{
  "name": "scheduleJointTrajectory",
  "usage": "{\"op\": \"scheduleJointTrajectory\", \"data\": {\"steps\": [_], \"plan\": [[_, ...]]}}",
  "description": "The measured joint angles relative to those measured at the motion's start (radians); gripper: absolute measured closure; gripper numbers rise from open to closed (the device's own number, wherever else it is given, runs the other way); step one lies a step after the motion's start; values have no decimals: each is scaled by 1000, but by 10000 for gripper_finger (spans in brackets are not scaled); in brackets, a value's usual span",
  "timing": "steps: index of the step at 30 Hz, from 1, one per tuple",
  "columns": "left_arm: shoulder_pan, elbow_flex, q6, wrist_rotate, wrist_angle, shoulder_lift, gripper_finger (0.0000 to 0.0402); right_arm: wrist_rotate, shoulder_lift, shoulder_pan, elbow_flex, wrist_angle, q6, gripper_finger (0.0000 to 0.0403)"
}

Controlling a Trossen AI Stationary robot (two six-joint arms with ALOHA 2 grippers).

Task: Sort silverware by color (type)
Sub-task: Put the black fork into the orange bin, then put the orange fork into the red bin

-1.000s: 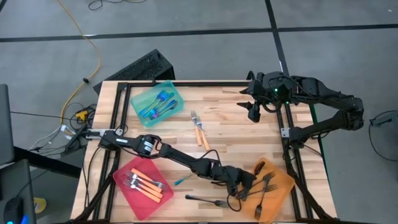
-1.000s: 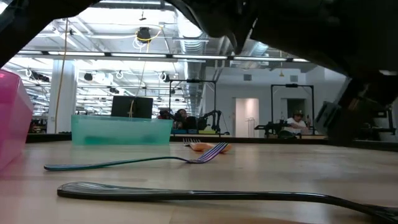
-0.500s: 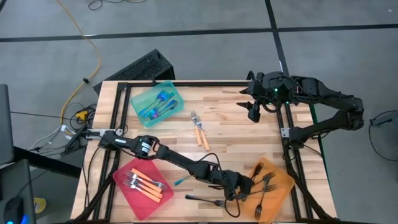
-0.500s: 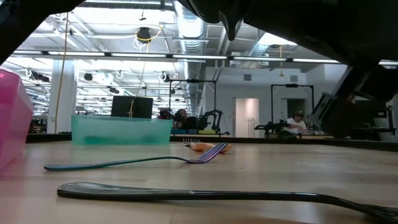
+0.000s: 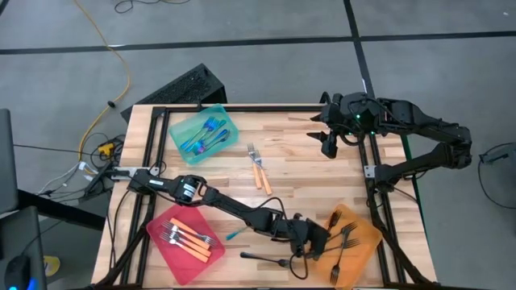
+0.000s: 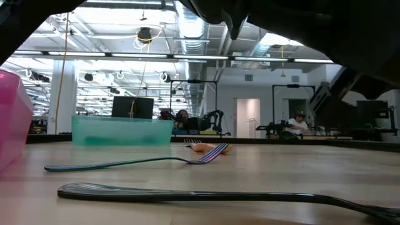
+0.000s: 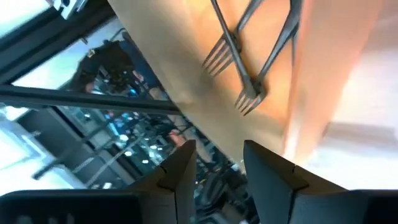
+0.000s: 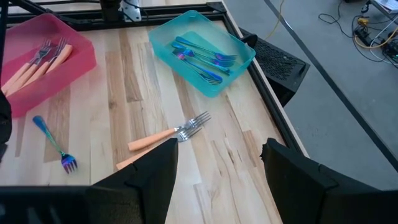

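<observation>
The left gripper (image 5: 310, 242) is held with its fingers parted and empty at the edge of the orange tray (image 5: 364, 242), where the black forks (image 5: 345, 239) are collected. One black fork (image 5: 264, 259) and a blue fork (image 5: 235, 234) are left on the table (image 5: 298, 173). The right gripper (image 5: 329, 138) is kept spread wide at the far edge.

A light wooden slatted table (image 5: 298, 161) framed in black metal is seen from above. Three translucent plastic trays are set on it: a teal tray (image 5: 204, 133) at the far left corner, a red tray (image 5: 185, 242) at the near left corner, and an orange tray (image 5: 352, 244) at the near right. Two orange-handled forks with metal tines (image 5: 259, 167) are laid side by side near the middle. A blue-handled fork (image 5: 235, 234) is laid beside the red tray, and an all-black fork (image 5: 266, 258) lies near the front edge.
</observation>
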Motion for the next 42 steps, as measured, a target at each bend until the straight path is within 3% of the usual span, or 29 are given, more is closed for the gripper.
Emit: {"op": "scheduleJointTrajectory", "data": {"steps": [6, 11, 14, 20, 24, 27, 31, 37, 42], "plan": [[-1, 0, 87, -1, 17, -2, 280, 0, 0, 0, 0, -3, 3, 148], [-2, 0, 51, -61, 42, -2, 280, 0, 0, 0, 0, -3, 7, 148], [4, 0, -64, -103, 103, -4, 280, 0, 0, 0, 0, -3, 7, 148], [49, 0, -402, -194, 15, -124, 281, 0, 0, 0, 0, -9, 0, 148], [102, 2, -765, -139, -287, -304, 281, 0, 0, 0, 0, -23, -20, 148], [156, 3, -990, 18, -606, -434, 281, 0, 0, 0, 0, -32, -33, 148], [231, 1, -1162, 234, -1003, -589, 281, 1, 0, -3, 0, -33, -50, 148], [261, -6, -1370, 270, -1435, -819, 281, 1, 12, -3, 0, -32, -70, 148], [202, -124, -1616, 258, -1495, -1043, 281, 1, 52, -2, 0, -19, -80, 148]]}}
